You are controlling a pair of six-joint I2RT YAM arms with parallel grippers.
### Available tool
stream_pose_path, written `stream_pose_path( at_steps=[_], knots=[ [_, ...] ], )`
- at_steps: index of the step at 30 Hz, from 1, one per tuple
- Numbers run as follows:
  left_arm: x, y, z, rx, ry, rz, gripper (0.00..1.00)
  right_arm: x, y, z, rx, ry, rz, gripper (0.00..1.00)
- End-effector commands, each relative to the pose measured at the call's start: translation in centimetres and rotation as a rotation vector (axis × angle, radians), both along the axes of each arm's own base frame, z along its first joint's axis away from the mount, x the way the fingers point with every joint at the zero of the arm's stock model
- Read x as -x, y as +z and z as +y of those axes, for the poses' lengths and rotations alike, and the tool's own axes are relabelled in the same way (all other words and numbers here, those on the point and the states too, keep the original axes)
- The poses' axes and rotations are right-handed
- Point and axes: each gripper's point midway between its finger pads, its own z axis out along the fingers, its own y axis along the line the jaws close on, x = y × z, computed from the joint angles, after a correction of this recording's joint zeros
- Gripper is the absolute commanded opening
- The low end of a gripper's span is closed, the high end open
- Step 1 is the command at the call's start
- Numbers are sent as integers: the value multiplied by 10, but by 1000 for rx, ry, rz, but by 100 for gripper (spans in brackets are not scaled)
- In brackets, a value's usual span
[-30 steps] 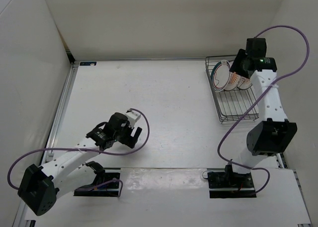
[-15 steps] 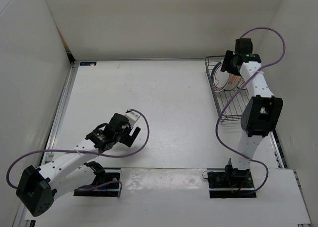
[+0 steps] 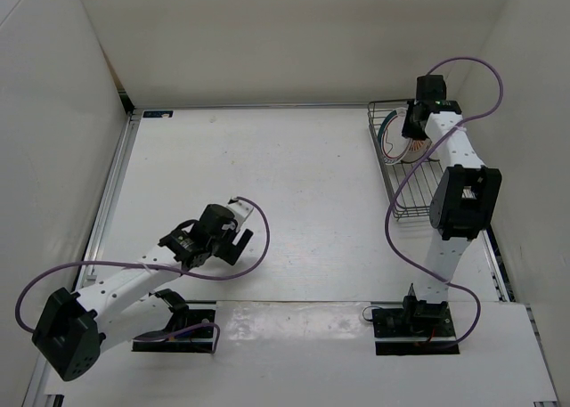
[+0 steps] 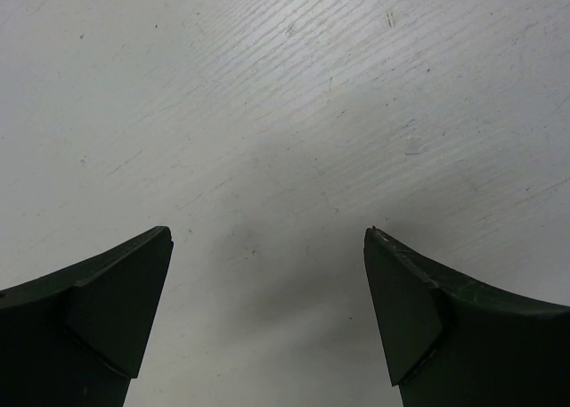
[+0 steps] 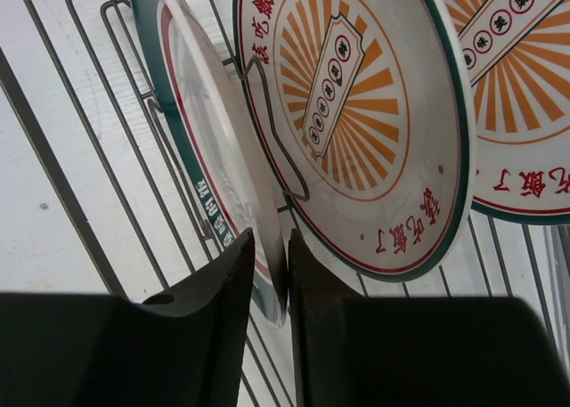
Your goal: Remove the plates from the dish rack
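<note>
Plates (image 3: 393, 133): all three stand on edge at the far end of the dish rack (image 3: 405, 189). None lies on the surface (image 3: 294, 158) outside it yet.
Green-banded plate (image 5: 200, 149): the outermost in the row, seen almost edge-on in the right wrist view. A divider prong (image 5: 278, 131) of the rack rises between it and its neighbour.
Sunburst plates: one (image 5: 356, 113) sits just behind that prong. The other (image 5: 525, 86) is beyond it, deeper in the rack, and the two overlap in this view.
Right gripper (image 5: 287, 273): over the rack's far end, with one finger on each face of the green-banded plate. The fingers are pressed close and pinch its rim.
Left gripper (image 4: 267, 318): well apart from the rack, low over bare surface. Its fingers are spread wide and hold nothing.
Step in hand: taking hold of the first plate. The pinch looks made, but the plate sits in its slot, so the lift appears not to have begun.
Next move: this probably calls for a straight pull out along the slot, keeping the plate parallel to the prong so it neither snags the wire nor drags the nearer sunburst plate. After that, carry it clear of the rack, tip it flat and lay it on the surface beside the rack.
Risk: the hold is narrow, on a thin glazed rim, so the plate may pivot or slip. The wire rack looks light and could rise with the plate if it catches.
</note>
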Motion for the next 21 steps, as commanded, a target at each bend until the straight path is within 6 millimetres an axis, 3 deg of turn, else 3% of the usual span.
stream_pose_path(
  at_steps=[1, 5, 11, 18, 19, 21],
  knots=[
    [-5, 8, -2, 2, 5, -16, 100, -7, 9, -4, 28, -14, -43, 22],
    [-5, 8, -3, 2, 5, -16, 100, -8, 17, -5, 32, -21, -52, 9],
    [-6, 6, -3, -5, 7, -7, 100, -10, 43, -6, 50, -25, -93, 1],
    [-5, 5, -4, -6, 8, -1, 100, -3, 100, -24, 112, -118, -174, 0],
    [-5, 4, -3, -6, 8, -1, 100, 1, 114, -12, 116, -104, -199, 0],
    [-7, 7, -3, 1, 21, -12, 100, 4, 135, -14, 128, -128, -239, 0]
  ],
)
